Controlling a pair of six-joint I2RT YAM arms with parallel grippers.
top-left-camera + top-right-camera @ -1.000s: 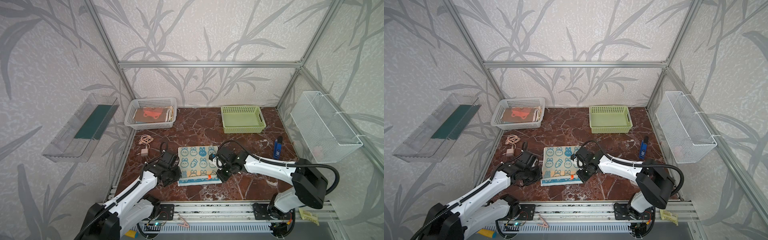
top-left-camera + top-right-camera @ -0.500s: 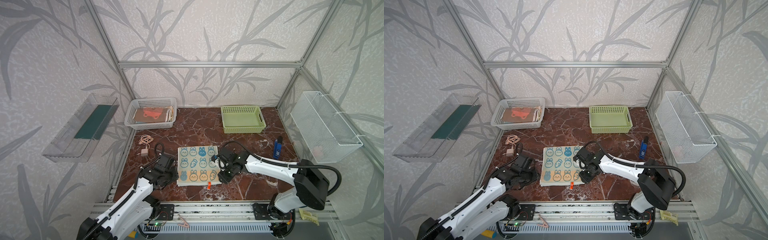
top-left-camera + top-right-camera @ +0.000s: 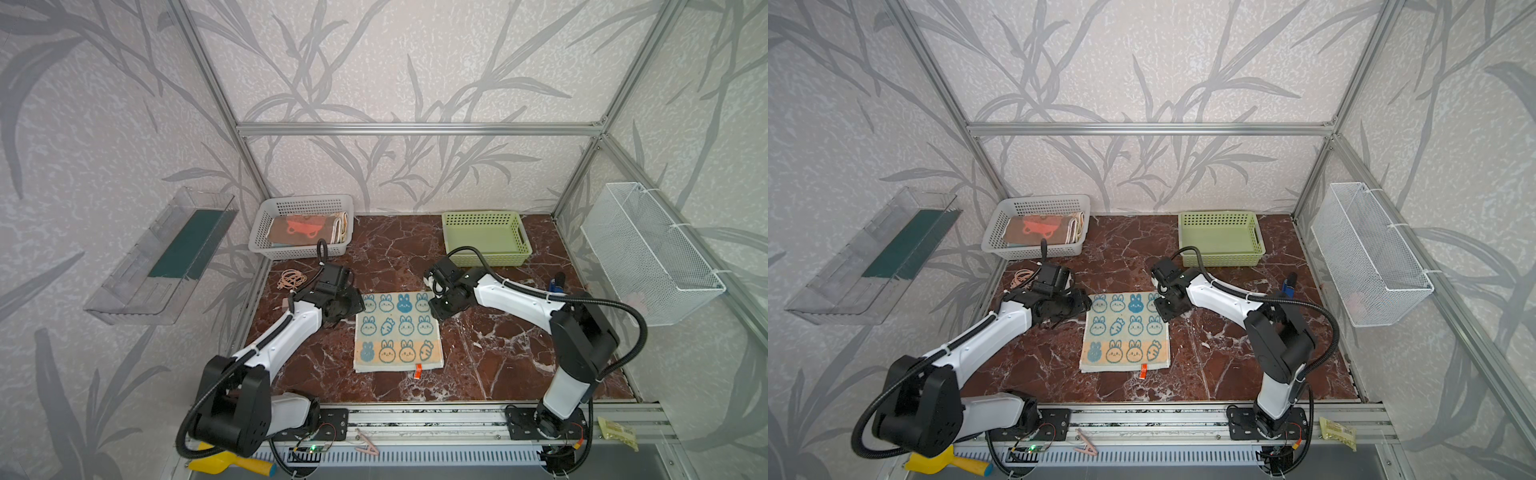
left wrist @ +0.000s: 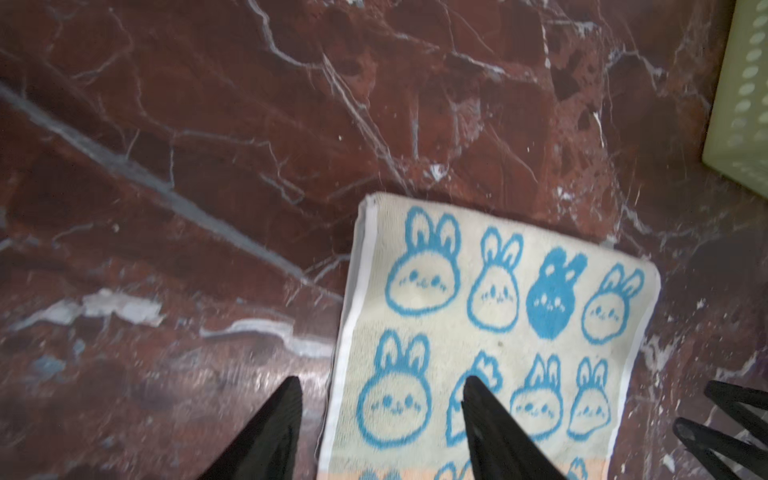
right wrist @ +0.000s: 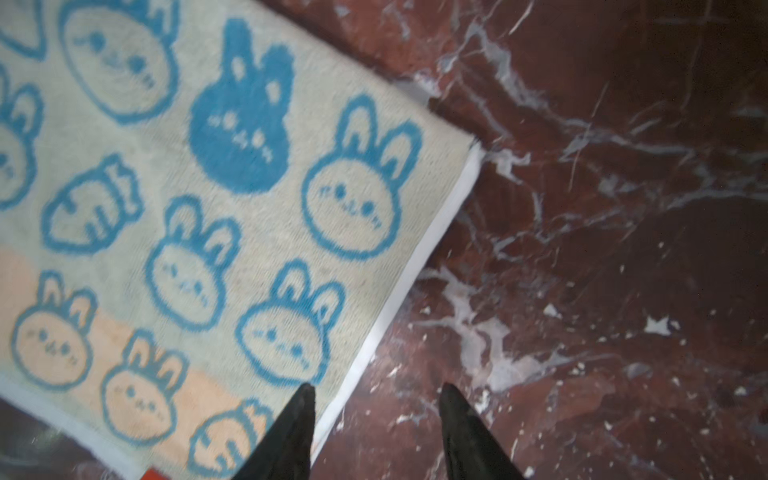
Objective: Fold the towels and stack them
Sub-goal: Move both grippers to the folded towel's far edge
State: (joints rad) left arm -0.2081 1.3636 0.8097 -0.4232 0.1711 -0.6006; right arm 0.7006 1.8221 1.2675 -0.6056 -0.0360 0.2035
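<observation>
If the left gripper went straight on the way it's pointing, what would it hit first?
Probably the bunny towel: the open left gripper straddles its white side edge, one finger over cloth, the other over the marble table. Past the towel's corner only bare table shows; its tilt is hard to judge.

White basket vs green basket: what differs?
Place: white basket back left, green basket back right. Contents: white basket holds folded towels; green basket shows only its bare floor. Both are perforated plastic, rectangular, on the table.
</observation>
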